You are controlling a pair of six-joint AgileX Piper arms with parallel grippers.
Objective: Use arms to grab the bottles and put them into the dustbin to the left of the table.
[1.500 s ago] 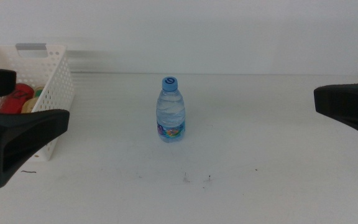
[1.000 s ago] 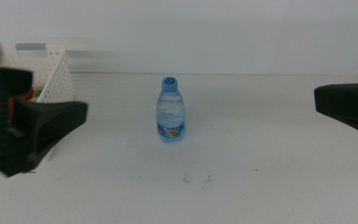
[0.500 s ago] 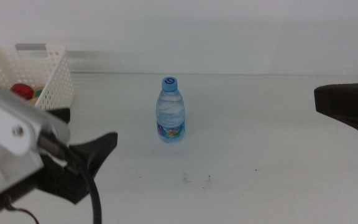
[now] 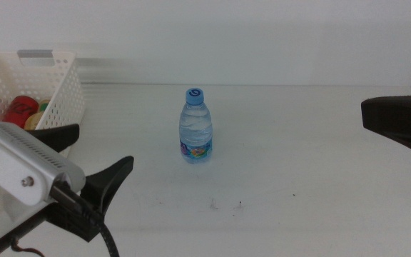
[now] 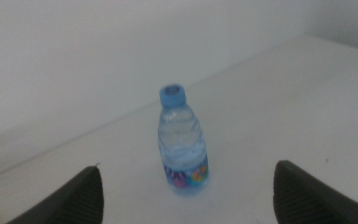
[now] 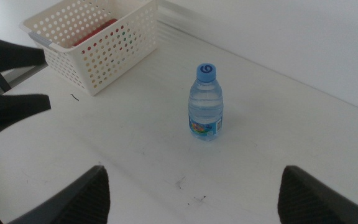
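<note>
While the left gripper point(image 4: 95, 153) hovers over the tabletop's point(image 4: 298, 157) near left corner, its jaws stand wide apart and hold nothing. The right gripper point(image 4: 398, 121) waits at the right edge, jaws likewise wide apart and empty. The water bottle point(image 4: 195, 126) stands upright mid-tabletop, well apart from both. At the far left edge sits the dustbin point(image 4: 66, 86), holding the red can point(image 4: 21, 108) and a partly hidden yellow bottle point(image 4: 40, 114).

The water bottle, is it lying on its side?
No, the water bottle stands upright on the table, blue cap on top.
</note>
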